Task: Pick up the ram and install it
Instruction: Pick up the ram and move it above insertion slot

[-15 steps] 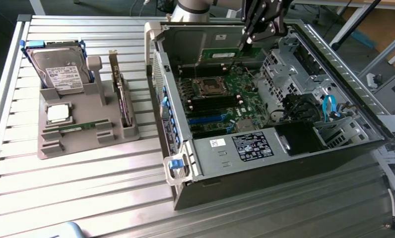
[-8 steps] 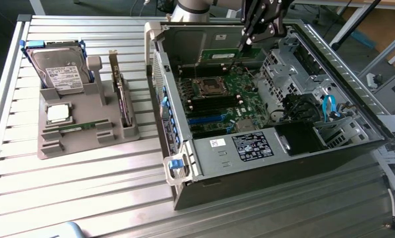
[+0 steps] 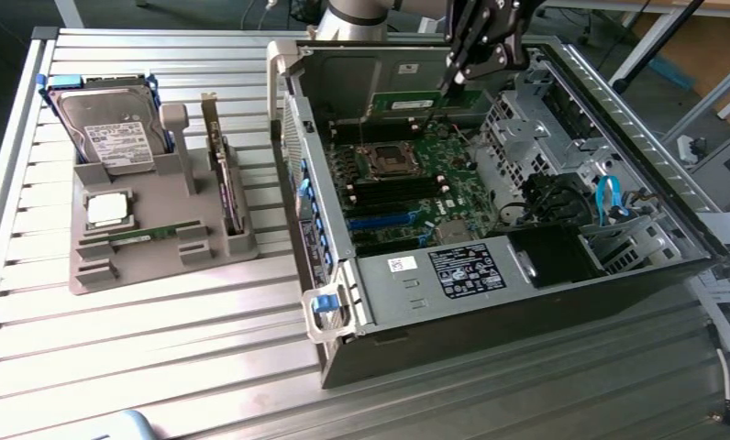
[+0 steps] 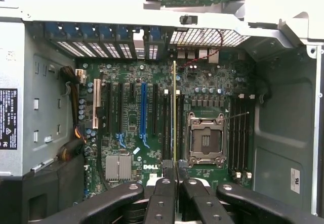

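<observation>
While held over the motherboard (image 4: 132, 148) | ram (image 4: 174, 113) sits between the jaws (edge-on, upright) | jaws clamped on it

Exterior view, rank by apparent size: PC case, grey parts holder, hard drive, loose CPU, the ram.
1. PC case
2. grey parts holder
3. hard drive
4. loose CPU and the ram: too close to call; the ram is long and thin, the CPU squarish.

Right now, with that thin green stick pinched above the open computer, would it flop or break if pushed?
The ram looks stiff: clamped in the gripper at one edge, it runs straight without sagging. Probably light, being so thin. Likely fragile: a board that slim might crack if pushed crooked.
</observation>
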{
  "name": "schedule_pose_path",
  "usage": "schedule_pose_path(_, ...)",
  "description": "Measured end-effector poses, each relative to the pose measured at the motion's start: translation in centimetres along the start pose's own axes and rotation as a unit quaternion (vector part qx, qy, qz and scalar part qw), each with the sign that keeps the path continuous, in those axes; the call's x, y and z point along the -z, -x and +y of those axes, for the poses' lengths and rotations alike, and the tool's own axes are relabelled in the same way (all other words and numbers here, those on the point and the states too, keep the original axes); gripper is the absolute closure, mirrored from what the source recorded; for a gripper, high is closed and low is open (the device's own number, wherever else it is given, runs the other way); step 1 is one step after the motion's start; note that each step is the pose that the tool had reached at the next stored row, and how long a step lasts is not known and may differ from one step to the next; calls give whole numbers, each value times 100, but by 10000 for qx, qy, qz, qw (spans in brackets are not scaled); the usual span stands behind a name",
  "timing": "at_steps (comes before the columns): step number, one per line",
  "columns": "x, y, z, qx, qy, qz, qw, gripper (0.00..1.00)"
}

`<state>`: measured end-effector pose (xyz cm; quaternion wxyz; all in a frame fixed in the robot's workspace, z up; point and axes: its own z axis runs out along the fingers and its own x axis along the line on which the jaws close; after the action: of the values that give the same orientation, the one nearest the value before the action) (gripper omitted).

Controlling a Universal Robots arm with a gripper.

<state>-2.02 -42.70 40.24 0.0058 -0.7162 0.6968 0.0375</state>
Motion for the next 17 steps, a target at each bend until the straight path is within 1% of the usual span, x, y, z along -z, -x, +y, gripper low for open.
schedule_pose_path(17,-121,-8,-5,0,1,2,10000,88)
